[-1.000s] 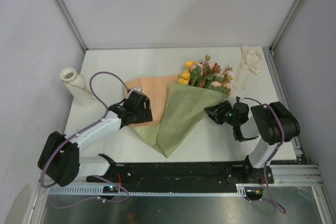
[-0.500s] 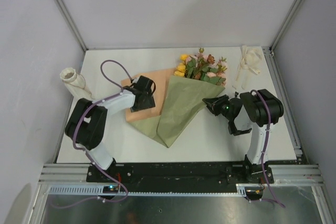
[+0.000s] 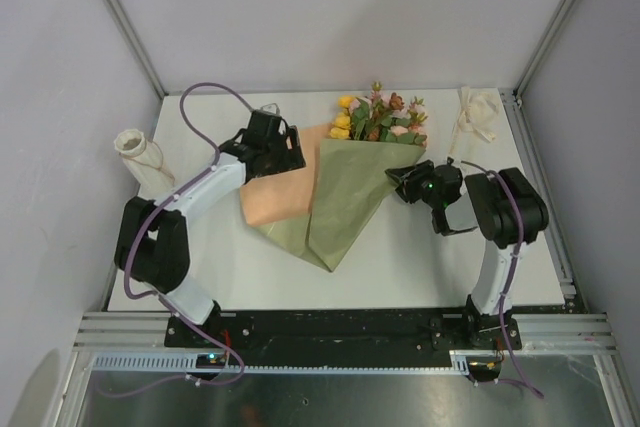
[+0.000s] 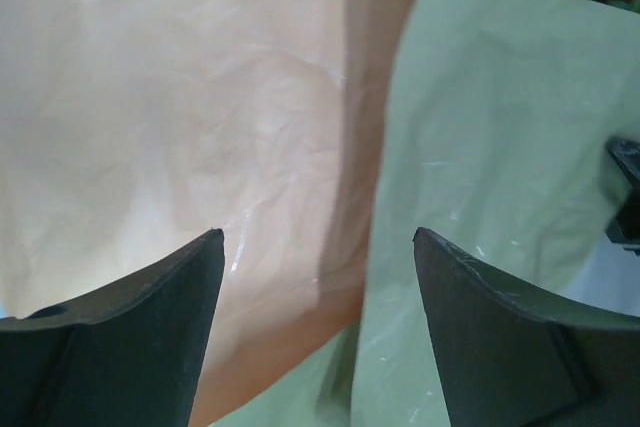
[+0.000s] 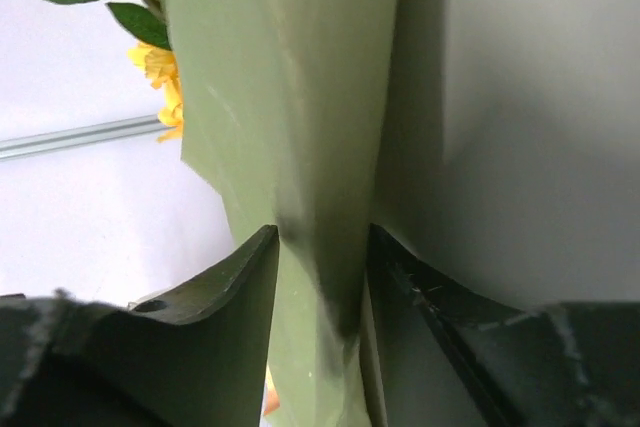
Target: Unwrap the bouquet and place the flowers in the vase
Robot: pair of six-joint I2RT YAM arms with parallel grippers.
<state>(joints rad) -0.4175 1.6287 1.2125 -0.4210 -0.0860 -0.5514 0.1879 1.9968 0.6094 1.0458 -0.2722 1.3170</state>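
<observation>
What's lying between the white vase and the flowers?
In the top view, the left end effector and the opened peach-orange paper lie between the vase and the flowers.

Olive-and-peach paper (image 3: 345, 197), cream-white vase (image 3: 138, 155)

One bouquet (image 3: 345, 202) in paper | one vase (image 3: 140, 159) | one ribbon (image 3: 476, 117) | one table (image 3: 420, 257) | two arms: left arm (image 3: 200, 192), right arm (image 3: 505, 212) | two grippers: left gripper (image 3: 290, 152), right gripper (image 3: 401, 183) | flowers (image 3: 385, 117) bunched too tightly to count, at least two yellow
</observation>
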